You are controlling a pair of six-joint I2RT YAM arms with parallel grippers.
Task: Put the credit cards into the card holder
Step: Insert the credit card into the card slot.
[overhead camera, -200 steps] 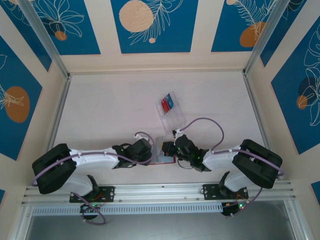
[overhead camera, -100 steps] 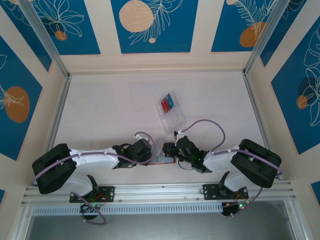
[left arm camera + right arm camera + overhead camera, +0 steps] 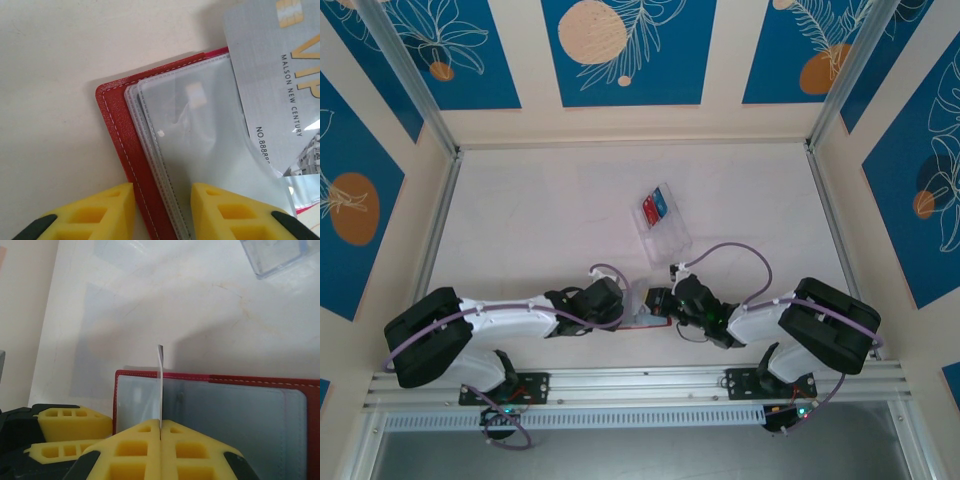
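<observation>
The red card holder [image 3: 117, 135] lies open on the table, its clear sleeves [image 3: 200, 150] and grey-blue inside [image 3: 240, 410] showing. My left gripper [image 3: 162, 195] is part open over the card holder's edge, with the red cover and sleeves running between its yellow fingers [image 3: 95, 210]. My right gripper [image 3: 160, 422] is shut on a silver-grey credit card [image 3: 160, 385], held upright and edge-on over the card holder's middle. In the left wrist view this credit card [image 3: 280, 75] reads VIP and its lower corner lies at the sleeves. Both grippers meet at the card holder [image 3: 642, 318] near the table's front.
A clear plastic tray [image 3: 665, 235] lies behind the grippers at mid-table, with a red card [image 3: 647, 210] and a blue card [image 3: 661, 203] in its far end. Its corner [image 3: 275, 257] shows in the right wrist view. Metal rails line the table's sides.
The right arm has shifted slightly toward the card holder with its card. The left arm has not moved.
</observation>
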